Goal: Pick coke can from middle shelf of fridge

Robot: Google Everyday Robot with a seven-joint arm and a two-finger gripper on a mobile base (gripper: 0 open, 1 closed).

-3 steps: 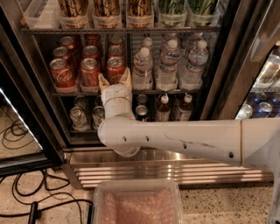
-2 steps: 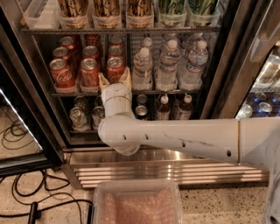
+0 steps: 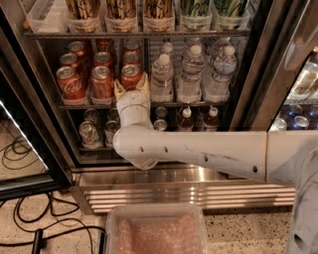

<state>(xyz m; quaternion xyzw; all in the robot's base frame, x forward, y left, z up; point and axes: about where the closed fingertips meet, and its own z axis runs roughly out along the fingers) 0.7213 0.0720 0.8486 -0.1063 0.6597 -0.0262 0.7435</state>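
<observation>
The fridge (image 3: pixel 174 177) stands open with a steel base grille. Its middle shelf (image 3: pixel 198 103) holds three lanes of red coke cans on the left and clear water bottles (image 3: pixel 191 74) on the right. My gripper (image 3: pixel 132 87) reaches in from below at the third can lane. Its two beige fingertips (image 3: pixel 119 90) stand apart on either side of the front coke can (image 3: pixel 132 74) of that lane. The can stands upright on the rack. My white arm (image 3: pixel 198 151) crosses the lower shelf from the right.
Other coke cans (image 3: pixel 67 83) fill the two left lanes. The lower rack holds pale cans (image 3: pixel 89 133) and small bottles (image 3: pixel 185 119). Tall cans in bins line the top rack. A clear bin (image 3: pixel 156 230) sits on the floor in front. Cables (image 3: pixel 30 225) lie at the left. A neighbouring cooler (image 3: pixel 298 114) is at the right.
My gripper has moved a little deeper into the shelf, so its fingertips now flank the front can of the third lane. The cans and bottles have not moved.
</observation>
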